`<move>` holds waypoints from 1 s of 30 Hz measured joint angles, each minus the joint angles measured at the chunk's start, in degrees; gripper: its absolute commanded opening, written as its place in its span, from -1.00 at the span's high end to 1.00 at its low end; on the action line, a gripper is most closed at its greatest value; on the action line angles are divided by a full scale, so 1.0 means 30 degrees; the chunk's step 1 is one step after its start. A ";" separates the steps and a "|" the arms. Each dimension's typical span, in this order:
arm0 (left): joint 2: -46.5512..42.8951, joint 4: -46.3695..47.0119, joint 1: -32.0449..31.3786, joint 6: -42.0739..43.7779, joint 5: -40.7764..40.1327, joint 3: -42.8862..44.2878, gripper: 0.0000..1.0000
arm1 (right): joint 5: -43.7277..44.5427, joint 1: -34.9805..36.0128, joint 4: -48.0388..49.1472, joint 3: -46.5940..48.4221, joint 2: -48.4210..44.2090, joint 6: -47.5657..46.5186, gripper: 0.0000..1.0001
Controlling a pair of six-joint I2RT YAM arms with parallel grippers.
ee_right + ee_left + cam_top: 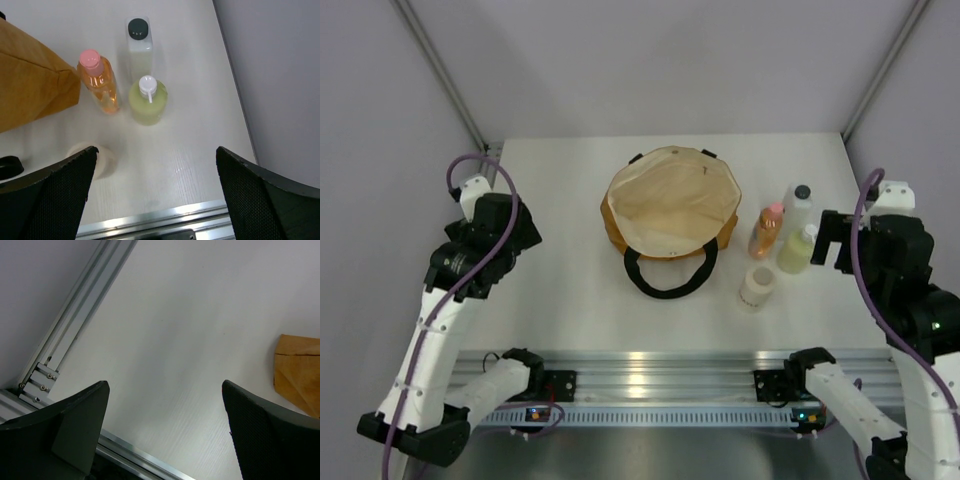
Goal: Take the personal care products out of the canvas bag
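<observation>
Over the table (pixel 560 200), in the top view, the canvas bag (pixel 665 200) is sitting at centre with its mouth gaping, and only cream lining is showing inside. All four products are standing just right of it: the orange bottle (pixel 767 230) closest to the bag wall, the clear bottle (pixel 800 207) above it in the frame, the yellow-green bottle (pixel 797 252) to its right, and the cream cylinder (pixel 756 287) lowest. The right pincer (pixel 832 243) is hovering just right of this group, while the left arm (pixel 450 290) is keeping well apart at the left edge.

Through the left wrist view, the left pincer (pixel 165 387) is hanging released and holding nothing, over bare table, with a corner of the bag (pixel 297 370) peeking in at the right edge.

Through the right wrist view, the right pincer (pixel 156 150) is likewise gaping and gripping nothing. Every container is standing upright, long axis vertical, in the upper left of the frame beyond the fingertips, the cylinder (pixel 102 157) half hidden by the left finger.

I am judging the emptying finished. Any further pick would be falling to the right arm.
</observation>
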 measured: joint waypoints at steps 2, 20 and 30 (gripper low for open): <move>-0.0182 0.0015 0.0000 0.0270 -0.0168 0.0321 -0.97 | -0.0255 0.0000 -0.0619 0.0117 -0.0729 -0.0364 -0.99; -0.2477 0.0007 -0.0131 0.1800 -0.0525 0.1362 -0.95 | -0.1151 -0.0022 -0.2288 0.0066 -0.2922 -0.0444 -0.99; -0.3694 0.0007 -0.0131 0.2222 -0.0634 0.1304 -0.96 | -0.1311 -0.0029 -0.2215 -0.0663 -0.2914 -0.0124 -0.99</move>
